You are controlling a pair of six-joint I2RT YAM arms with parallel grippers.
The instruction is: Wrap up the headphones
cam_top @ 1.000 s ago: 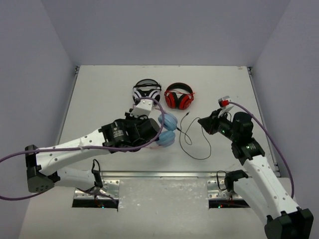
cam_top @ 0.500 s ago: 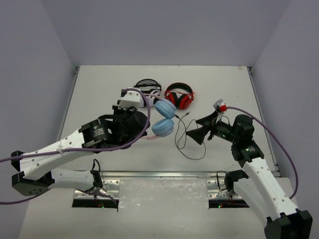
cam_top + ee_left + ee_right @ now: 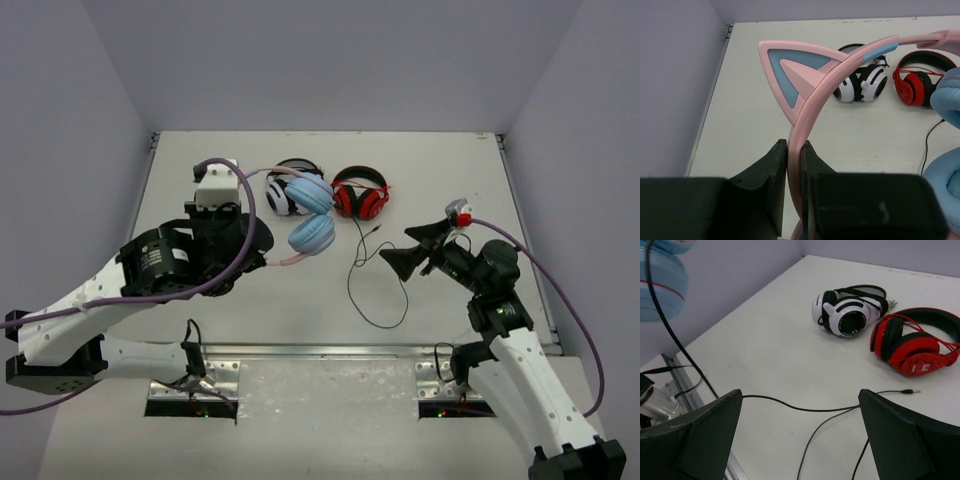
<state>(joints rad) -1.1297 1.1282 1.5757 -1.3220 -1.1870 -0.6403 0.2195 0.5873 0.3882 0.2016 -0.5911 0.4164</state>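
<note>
- Headphones [image 3: 312,232] with blue cups hang off the table [image 3: 200,180], held by their pink band. The cups hang just beyond the fingertips of the left pincer [image 3: 794,150].
- That left pincer is clamped on the band just below the cat ear, one finger on each side of it.
- The right pincer [image 3: 408,248] is spread wide with nothing between its fingers.
- The black cable [image 3: 350,280] trails down from the cups and lies in a loose loop on the table, below and in front of the right pincer. Its plug [image 3: 910,391] lies ahead of that pincer, near the red headphones [image 3: 912,347].
- The white-and-black pair [image 3: 847,310] lies farther ahead, beside the red one.
- Progress, as I judge it: the lift and hold are done, but no turn of cable is around the band or cups yet. Catching the cable and winding all of it is what is left.
</note>
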